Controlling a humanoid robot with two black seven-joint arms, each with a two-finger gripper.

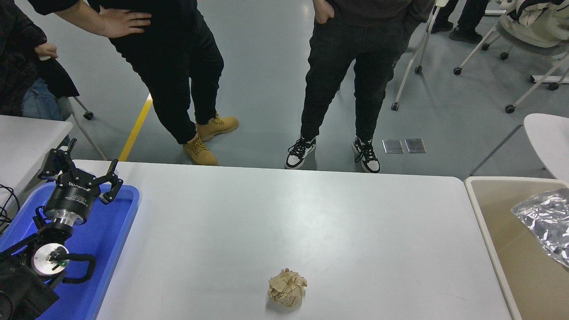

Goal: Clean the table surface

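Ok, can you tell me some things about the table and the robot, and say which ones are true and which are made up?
1. A crumpled brown paper ball lies on the table surface. True.
2. The left gripper is holding the paper ball. False: it is open and holds nothing, parked above the blue tray, far from the ball.
3. Two people stand at the table's far side. True: one wears tan boots, the other black and white sneakers.
4. The crinkly silver foil sits in the middle of the white table. False: it is at the right edge, over the beige bin.
5. The blue tray is full of cups. False: no cups show in it.
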